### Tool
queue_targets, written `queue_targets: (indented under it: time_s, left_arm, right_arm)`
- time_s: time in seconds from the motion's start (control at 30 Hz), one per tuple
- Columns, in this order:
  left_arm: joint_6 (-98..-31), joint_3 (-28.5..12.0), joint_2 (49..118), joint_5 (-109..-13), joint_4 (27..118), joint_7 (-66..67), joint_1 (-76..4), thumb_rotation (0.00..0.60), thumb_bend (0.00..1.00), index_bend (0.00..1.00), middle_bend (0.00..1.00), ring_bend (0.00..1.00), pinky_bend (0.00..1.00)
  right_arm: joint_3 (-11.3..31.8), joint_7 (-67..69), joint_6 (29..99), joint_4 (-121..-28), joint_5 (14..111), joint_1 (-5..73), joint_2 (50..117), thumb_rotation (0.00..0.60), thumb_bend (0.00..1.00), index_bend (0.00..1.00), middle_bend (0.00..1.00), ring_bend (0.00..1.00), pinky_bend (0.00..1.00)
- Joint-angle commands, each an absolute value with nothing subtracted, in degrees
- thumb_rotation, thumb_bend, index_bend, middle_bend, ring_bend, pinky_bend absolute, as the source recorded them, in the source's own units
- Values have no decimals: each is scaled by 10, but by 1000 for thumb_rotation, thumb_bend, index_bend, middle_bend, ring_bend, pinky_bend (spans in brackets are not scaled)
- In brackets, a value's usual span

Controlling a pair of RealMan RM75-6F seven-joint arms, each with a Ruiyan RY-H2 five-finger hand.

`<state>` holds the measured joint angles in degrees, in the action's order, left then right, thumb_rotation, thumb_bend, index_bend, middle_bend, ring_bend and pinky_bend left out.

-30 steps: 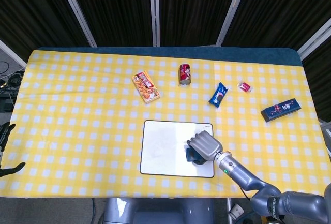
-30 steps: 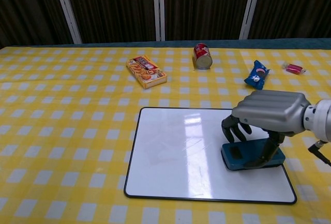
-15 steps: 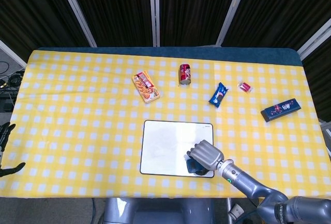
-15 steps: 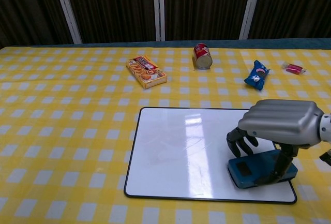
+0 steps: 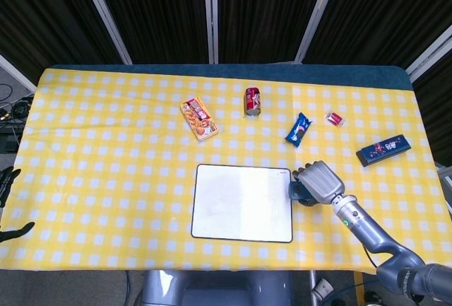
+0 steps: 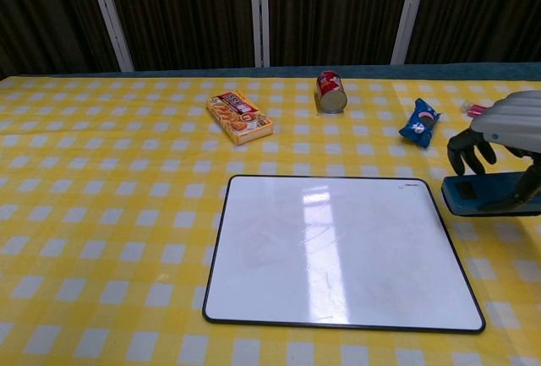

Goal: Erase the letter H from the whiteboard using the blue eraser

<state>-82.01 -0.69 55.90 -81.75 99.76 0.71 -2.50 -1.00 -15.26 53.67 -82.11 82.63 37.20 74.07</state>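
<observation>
The whiteboard (image 5: 240, 203) (image 6: 338, 252) lies flat on the checked cloth near the front edge, its surface showing only faint smudges and glare, no clear letter. My right hand (image 5: 319, 182) (image 6: 507, 142) grips the blue eraser (image 5: 299, 191) (image 6: 486, 194) just off the board's right edge, near its far right corner. The eraser is level, over the cloth rather than the board. At the far left of the head view, dark fingers of my left hand (image 5: 7, 203) show beside the table with nothing in them.
Behind the board lie an orange snack box (image 5: 199, 118) (image 6: 240, 117), a red can (image 5: 253, 101) (image 6: 330, 91), a blue snack packet (image 5: 299, 128) (image 6: 419, 122) and a small pink packet (image 5: 335, 118). A dark blue box (image 5: 383, 150) sits at the right.
My right hand has carried the eraser from the board's near right corner up and rightward, off the board onto the area beside its right edge. The left hand has not moved.
</observation>
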Motion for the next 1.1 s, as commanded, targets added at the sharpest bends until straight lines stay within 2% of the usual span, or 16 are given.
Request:
queue_targets:
  time_s: [0.03, 0.13, 0.17, 0.2, 0.23, 0.27, 0.33, 0.4, 0.6, 0.73, 0.87, 1.1]
  left_arm:
    - [-821, -6, 559, -821, 999, 8, -25, 600, 0, 0, 0, 0, 0]
    - [-821, -5, 559, -823, 1001, 10, -25, 600, 0, 0, 0, 0, 0]
    - [-820, -4, 560, -824, 1001, 12, -25, 600, 0, 0, 0, 0, 0]
    - [-820, -4, 560, -824, 1001, 12, -26, 600, 0, 0, 0, 0, 0]
    - [-819, -4, 560, -823, 1001, 13, -26, 600, 0, 0, 0, 0, 0]
    - [-819, -4, 561, -823, 1001, 13, -26, 600, 0, 0, 0, 0, 0]
    - [-819, -4, 561, -823, 1001, 13, -26, 600, 0, 0, 0, 0, 0]
    - [-821, -3, 560, -824, 1001, 9, -25, 600, 0, 0, 0, 0, 0]
    - [-830, -2, 556, -832, 1001, -2, -20, 600, 0, 0, 0, 0, 0]
    - [-845, 1, 551, -847, 1000, -16, -14, 600, 0, 0, 0, 0, 0]
    - [-851, 4, 549, -862, 993, -31, -12, 600, 0, 0, 0, 0, 0]
    - [-863, 9, 544, -877, 990, -48, -7, 600, 0, 0, 0, 0, 0]
  right_arm:
    - [-25, -129, 537, -774, 834, 357, 759, 600, 363, 507, 551, 493, 591]
    - [-33, -115, 538, -746, 846, 353, 771, 600, 343, 481, 529, 489, 587]
    - [-36, -109, 537, -739, 851, 351, 772, 600, 283, 423, 486, 462, 560]
    - [-38, -104, 535, -738, 853, 351, 771, 600, 186, 333, 415, 410, 497]
    - [-39, -99, 531, -740, 851, 350, 767, 600, 86, 230, 325, 331, 391]
    - [-39, -95, 528, -744, 850, 349, 763, 600, 37, 169, 264, 272, 309]
    - [-39, -72, 534, -760, 851, 344, 753, 600, 0, 69, 128, 113, 95]
    - [-41, -56, 561, -772, 863, 332, 740, 600, 0, 43, 72, 35, 16]
    - [-36, -38, 652, -809, 881, 290, 712, 600, 0, 36, 4, 0, 0]
    - [-29, 6, 761, -853, 891, 232, 689, 600, 0, 46, 0, 0, 0]
    - [-30, 56, 834, -863, 901, 183, 686, 600, 0, 77, 0, 0, 0]
    - [-20, 48, 902, -845, 918, 143, 690, 600, 0, 77, 0, 0, 0]
